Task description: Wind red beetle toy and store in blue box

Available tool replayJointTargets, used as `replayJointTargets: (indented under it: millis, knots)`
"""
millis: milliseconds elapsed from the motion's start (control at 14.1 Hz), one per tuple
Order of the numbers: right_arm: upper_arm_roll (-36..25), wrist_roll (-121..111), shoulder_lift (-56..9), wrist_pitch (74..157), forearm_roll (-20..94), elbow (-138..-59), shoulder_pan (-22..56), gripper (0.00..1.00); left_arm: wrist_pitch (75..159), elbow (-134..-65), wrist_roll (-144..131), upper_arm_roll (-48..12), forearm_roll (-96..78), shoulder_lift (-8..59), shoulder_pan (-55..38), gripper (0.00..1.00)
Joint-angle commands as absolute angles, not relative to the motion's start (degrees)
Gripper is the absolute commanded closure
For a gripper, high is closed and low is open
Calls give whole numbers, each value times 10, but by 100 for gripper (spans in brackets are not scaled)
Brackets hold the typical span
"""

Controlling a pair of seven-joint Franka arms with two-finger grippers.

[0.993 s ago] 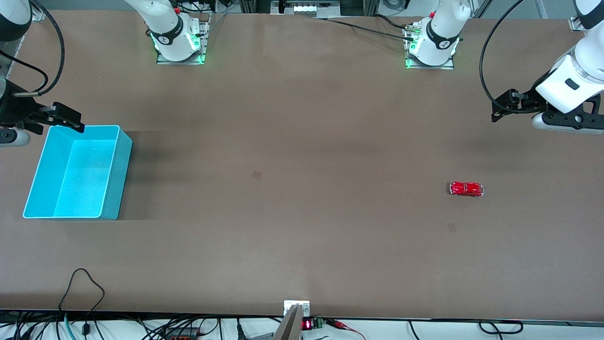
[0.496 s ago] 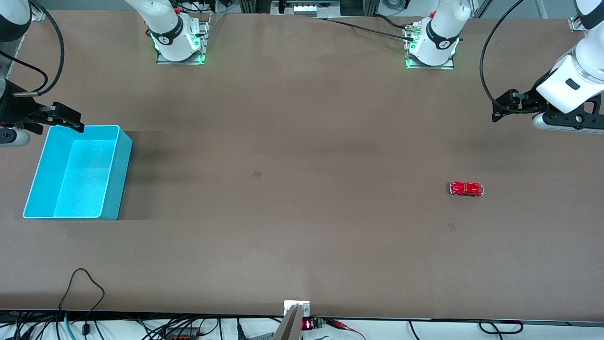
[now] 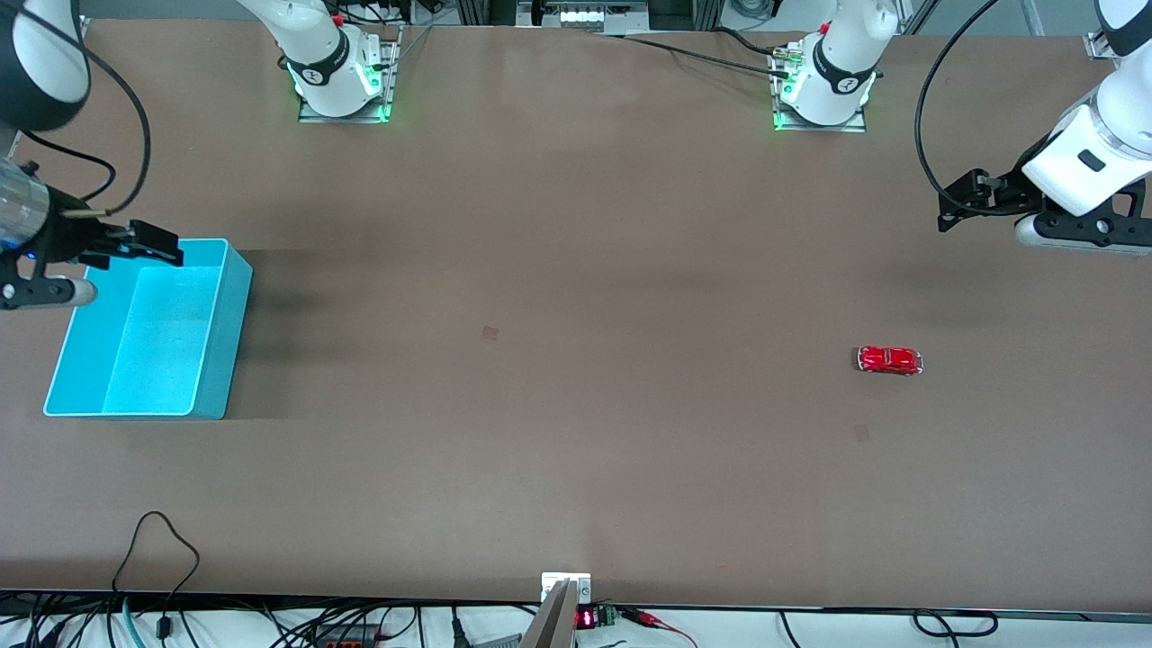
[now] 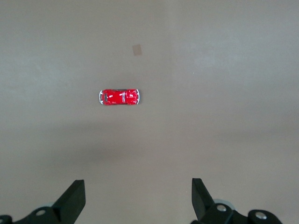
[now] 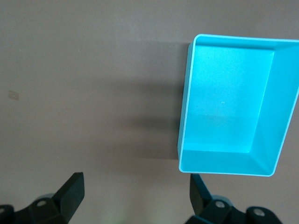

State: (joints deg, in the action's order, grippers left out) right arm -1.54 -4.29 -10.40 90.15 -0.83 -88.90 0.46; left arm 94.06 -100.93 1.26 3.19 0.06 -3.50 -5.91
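**Right arm shifts at the box, beetle untouched**

Red beetle (image 3: 889, 360) sitting alone on the table (image 3: 576, 270), toward the left arm's end, wheels down, nothing touching it. Not wound yet, not stored. Blue box (image 3: 148, 328) empty at the right arm's end, well apart from the toy.

Right gripper (image 5: 135, 198) now hanging over the box's farther rim, slid a little inward over the box compared with half a second ago, upper arm swung into view too. Jaws spread wide, holding nothing. In the right wrist view, box (image 5: 231, 105) open and bare inside, both black fingertips (image 5: 70, 189) splayed with only tabletop between them.

Left gripper (image 4: 138, 198) hovering high over the table near its own end, no shift worth calling across the last second. Jaws wide apart, empty. Left wrist view looking straight down on the beetle (image 4: 119, 97), lying crosswise ahead of the fingertips, well clear of them.

Meaning for the task: early days, probably the very start. Only motion so far at the box end, away from the toy. Next sensible move, by the look of it: a descent of the left gripper onto the beetle, fingers straddling that narrow body. Small, glossy, rounded shell, likely to slip or roll if pinched off-centre.
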Motion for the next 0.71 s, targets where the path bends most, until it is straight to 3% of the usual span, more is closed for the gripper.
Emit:
replayJointTargets:
  millis: [0,284,496,638]
  knots:
    - [-14,-35,-100,883,-14,-889,3,0,891,-1005,12,36,9,-31,-61,0]
    - [-13,-38,-104,880,-14,-889,5,0,766,-1009,9,36,10,26,-61,0]
    - [-13,-38,-105,879,-14,-889,7,0,776,-1013,31,36,11,69,-60,0]
    - [-13,-33,-105,874,-14,-889,7,0,829,-1017,144,37,11,84,-60,0]
